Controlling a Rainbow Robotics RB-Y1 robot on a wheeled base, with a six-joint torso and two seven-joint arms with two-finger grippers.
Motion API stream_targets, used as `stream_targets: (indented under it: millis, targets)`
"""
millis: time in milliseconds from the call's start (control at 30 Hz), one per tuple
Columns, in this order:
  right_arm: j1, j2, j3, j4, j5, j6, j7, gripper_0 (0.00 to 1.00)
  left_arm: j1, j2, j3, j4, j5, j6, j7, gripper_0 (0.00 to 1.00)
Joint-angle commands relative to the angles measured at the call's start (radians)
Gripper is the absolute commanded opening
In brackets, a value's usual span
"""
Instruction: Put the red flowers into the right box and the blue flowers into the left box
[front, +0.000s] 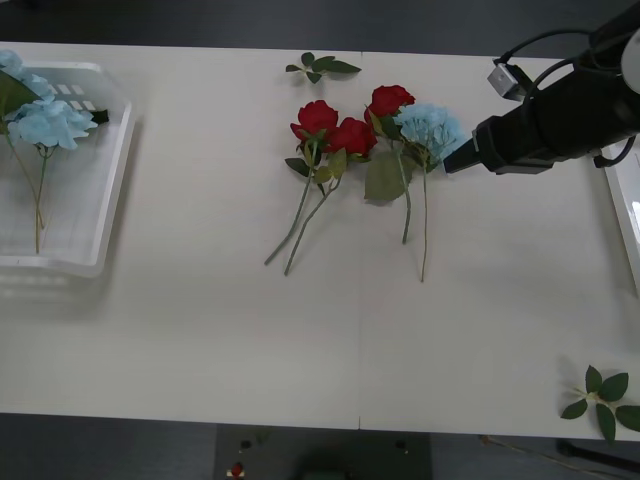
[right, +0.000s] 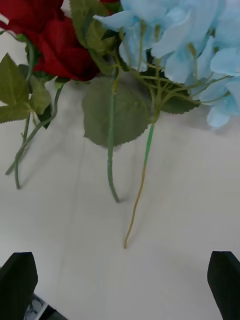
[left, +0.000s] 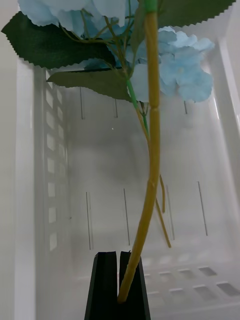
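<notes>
Pale blue hydrangea cluster (front: 432, 127) on table (front: 200, 320), right of centre, beside three red roses (front: 345, 125); stems trailing toward near edge. Right gripper (right: 120, 280) well above table, just beside that cluster on its right; black fingers (right: 19, 275) spread wide, nothing between. Left gripper (left: 118, 280) over left box (left: 35, 200), fingers pressed together on yellow-green stem of a blue flower (left: 150, 150), bloom and leaves hanging above ribbed base. More blue flowers (front: 45, 120) in left box at table's far left. Right box (front: 628, 205) as thin white edge at far right. Loose leaf sprigs (front: 318, 67) at far edge, another (front: 603, 398) near right corner
</notes>
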Motion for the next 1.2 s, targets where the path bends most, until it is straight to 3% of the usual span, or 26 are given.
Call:
stream_targets:
  millis: [33, 233, 667, 1200]
  targets:
    - [0.002, 0.012, -0.019, -0.017, 0.074, -0.015, -0.098, 1.0, -0.05, 0.03, -0.059, -0.052, -0.029, -0.122, 0.185, 0.0]
    - [0.013, 0.023, -0.016, -0.006, 0.127, -0.032, -0.181, 1.0, -0.095, -0.022, -0.113, -0.059, -0.081, -0.251, 0.321, 0.0]
    - [0.055, 0.107, 0.108, 0.101, 0.169, -0.299, -0.213, 1.0, -0.112, -0.101, -0.204, -0.056, -0.239, -0.496, 0.637, 0.0]
    - [0.055, 0.216, 0.191, 0.264, 0.238, -0.526, -0.214, 1.0, -0.105, -0.168, -0.207, -0.058, -0.302, -0.512, 0.683, 0.0]
